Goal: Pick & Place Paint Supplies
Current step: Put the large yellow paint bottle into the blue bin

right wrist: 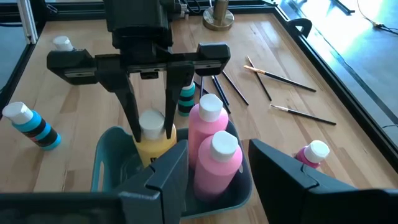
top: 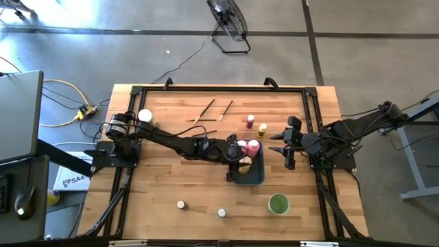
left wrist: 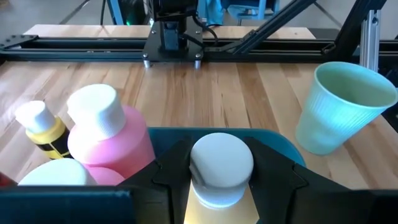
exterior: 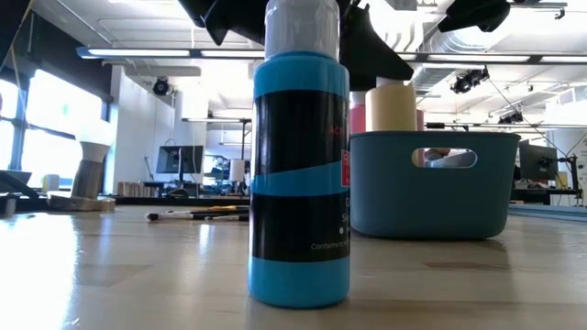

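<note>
My left gripper reaches from the table's left over the blue-grey tray and is part open around a yellow bottle with a white cap. Two pink bottles stand in the tray beside it. My right gripper hangs open just right of the tray, touching nothing. On the table stand a small pink bottle, a small yellow bottle, a blue bottle and two pale-capped jars. Several brushes lie flat at the far side. My left gripper has the yellow bottle's white cap between its two fingers, one on each side. The fingers come from the table's left, slanting slightly down. The bottle stands upright with its body inside the tray's left end; the tray wall hides its base.
A round green cup stands near the table's front, right of the tray. A white-topped object sits at the far left by the left arm's base. A black frame runs along the table's edges.
</note>
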